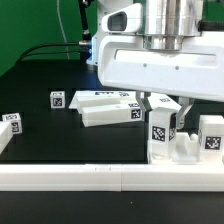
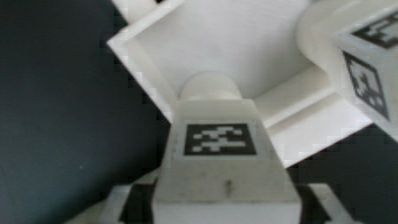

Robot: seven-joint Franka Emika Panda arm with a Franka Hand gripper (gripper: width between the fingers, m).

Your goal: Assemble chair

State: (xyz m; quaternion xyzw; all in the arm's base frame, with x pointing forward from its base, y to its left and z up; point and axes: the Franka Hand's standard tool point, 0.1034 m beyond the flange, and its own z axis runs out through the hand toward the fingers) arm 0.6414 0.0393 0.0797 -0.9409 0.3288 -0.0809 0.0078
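Note:
My gripper (image 1: 163, 105) reaches down at the exterior view's right. Its jaws stand on either side of an upright white chair leg (image 1: 160, 130) with a square tag on its face. In the wrist view the leg (image 2: 217, 140) runs up between my fingers (image 2: 135, 200) and fills the gap of the gripper (image 2: 222, 203). The leg's lower end stands in the boxy seat frame (image 1: 192, 150), whose white walls (image 2: 169, 55) lie right beneath it. The frame's tagged corner post (image 1: 212, 135) rises beside the leg. More tagged chair parts (image 1: 105, 108) lie to the exterior view's left.
A long plain white rail (image 1: 100, 176) runs along the front, just before the seat frame. A small tagged piece (image 1: 57, 99) and another (image 1: 11, 122) lie on the black table at the exterior view's left. Cables run at the back.

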